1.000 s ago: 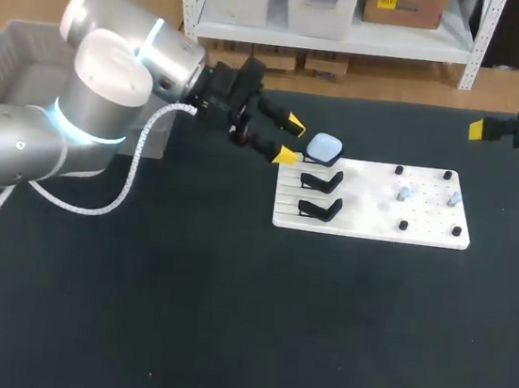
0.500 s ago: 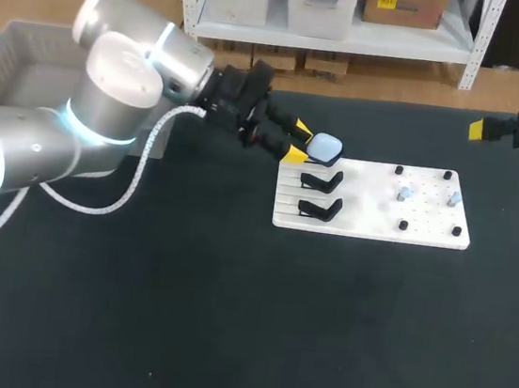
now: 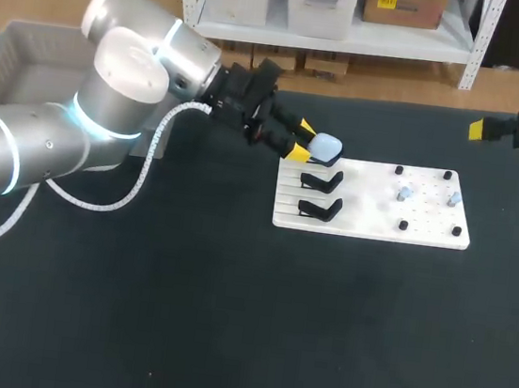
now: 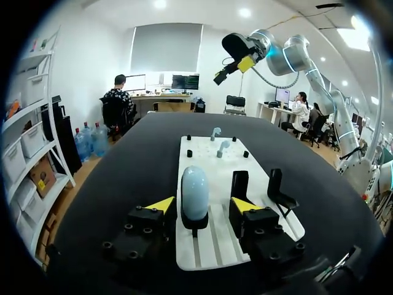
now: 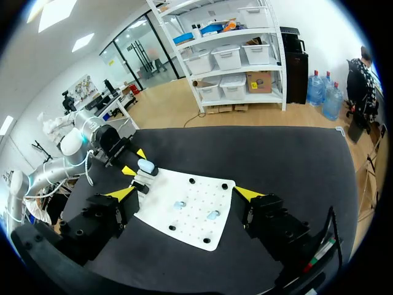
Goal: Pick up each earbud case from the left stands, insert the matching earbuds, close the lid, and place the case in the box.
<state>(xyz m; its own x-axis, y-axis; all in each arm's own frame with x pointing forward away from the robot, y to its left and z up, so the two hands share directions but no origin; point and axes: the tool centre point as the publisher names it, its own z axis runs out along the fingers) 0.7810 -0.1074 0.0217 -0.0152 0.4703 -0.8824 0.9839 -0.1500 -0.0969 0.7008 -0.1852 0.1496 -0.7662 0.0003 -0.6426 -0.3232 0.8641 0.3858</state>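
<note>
Head view puts my left hand at the upper middle of the frame. Its fingers are spread on both sides of the small pale blue rounded earbud case, not squeezing it yet. That case sits lid shut on a black stand on the flat white board on the dark desk.

I think the job is only starting. Lifting, adding the tiny pale earbuds and dropping it in the grey plastic box are left. My right hand hangs spread wide, holding nothing. I can read no writing.
</note>
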